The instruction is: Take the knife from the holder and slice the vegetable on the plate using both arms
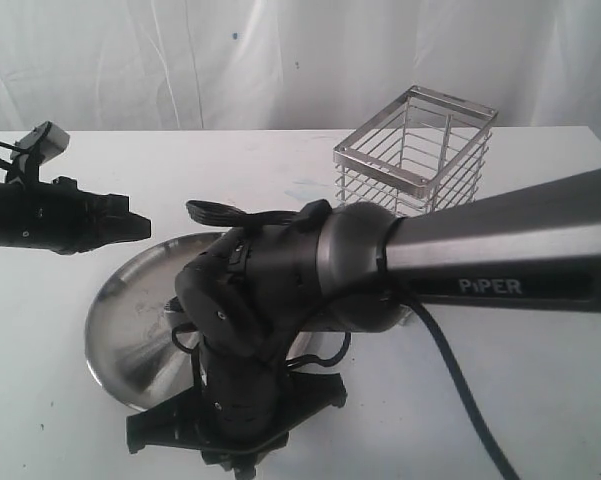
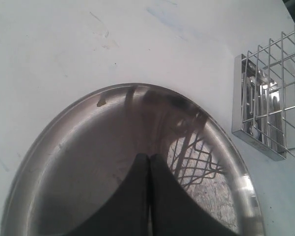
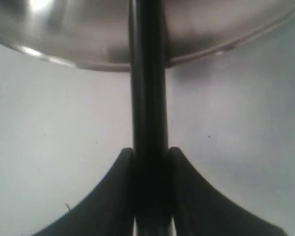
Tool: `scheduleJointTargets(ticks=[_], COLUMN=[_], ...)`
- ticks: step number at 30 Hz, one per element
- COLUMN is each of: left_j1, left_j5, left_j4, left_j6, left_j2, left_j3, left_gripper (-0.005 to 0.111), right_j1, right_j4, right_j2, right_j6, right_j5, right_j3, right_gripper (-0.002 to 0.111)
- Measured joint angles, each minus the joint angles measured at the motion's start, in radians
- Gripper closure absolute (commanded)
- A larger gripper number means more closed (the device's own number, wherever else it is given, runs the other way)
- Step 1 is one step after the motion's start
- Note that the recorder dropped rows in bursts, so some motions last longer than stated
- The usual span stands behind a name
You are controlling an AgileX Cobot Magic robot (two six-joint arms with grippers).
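The steel plate (image 1: 120, 335) lies at the front left of the white table, and my right arm (image 1: 280, 270) covers much of it. My right gripper (image 3: 149, 150) is shut on the black knife (image 3: 148, 73). The knife reaches from the jaws out across the plate's rim (image 3: 78, 63). My left gripper (image 1: 143, 226) is shut and empty. It hovers above the plate's far left side, and its fingertips (image 2: 142, 162) show over bare metal (image 2: 83, 167). The wire holder (image 1: 415, 150) stands behind the plate to the right. The vegetable is hidden in every view.
A white curtain hangs behind the table. The right arm's grey link marked PiPER (image 1: 500, 260) and its black cable (image 1: 460, 390) cross the right front of the table. The holder (image 2: 270, 113) stands close to the plate's rim.
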Motion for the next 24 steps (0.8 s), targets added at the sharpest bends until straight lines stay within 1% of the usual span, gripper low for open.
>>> scheduleJointTargets(ticks=[9, 14, 16, 18, 22, 24], left_j1=[0.000, 0.000, 0.000, 0.000, 0.000, 0.000], left_j5=[0.000, 0.000, 0.000, 0.000, 0.000, 0.000], left_j4=[0.000, 0.000, 0.000, 0.000, 0.000, 0.000], left_j6=[-0.002, -0.002, -0.002, -0.002, -0.002, -0.002], left_j2=[0.000, 0.000, 0.000, 0.000, 0.000, 0.000], left_j3=[0.000, 0.000, 0.000, 0.000, 0.000, 0.000], left_gripper=[0.107, 0.107, 0.107, 0.107, 0.107, 0.107], right_j1=[-0.003, 0.004, 0.031, 0.079, 0.177, 0.201], right_j4=[-0.012, -0.014, -0.022, -0.036, -0.109, -0.138], right_j2=[-0.041, -0.095, -0.113, -0.129, -0.146, -0.146], right_j6=[-0.011, -0.006, -0.002, 0.031, 0.165, 0.223], right_j5=[-0.010, 0.055, 0.106, 0.146, 0.165, 0.167], right_j3=[0.000, 0.000, 0.000, 0.000, 0.000, 0.002], right_gripper=[0.108, 0.108, 0.108, 0.108, 0.108, 0.108])
